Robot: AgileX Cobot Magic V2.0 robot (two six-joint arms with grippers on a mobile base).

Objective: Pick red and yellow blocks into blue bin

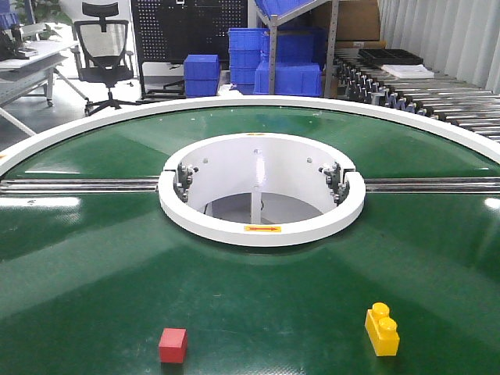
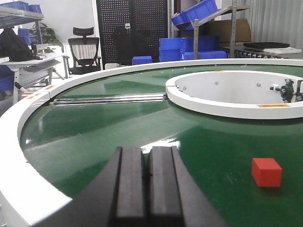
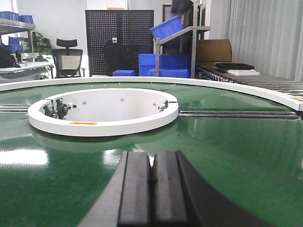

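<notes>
A small red cube [image 1: 173, 344] lies on the green belt near the front edge, left of centre; the left wrist view shows it [image 2: 266, 171] ahead and to the right of my left gripper [image 2: 147, 152]. A yellow brick with two studs [image 1: 381, 329] lies further right on the belt. My left gripper is shut with nothing in it, well above the belt. My right gripper [image 3: 152, 156] is also shut and empty. Neither gripper appears in the front view. No blue bin is in view on the belt.
A white ring [image 1: 262, 226] surrounds the round opening at the middle of the green turntable [image 1: 94, 266], with metal rails [image 1: 78, 186] running to either side. Ribbed blue crates [image 1: 287, 78], a shelf, an office chair [image 1: 104, 55] and a roller conveyor [image 1: 437, 98] stand behind.
</notes>
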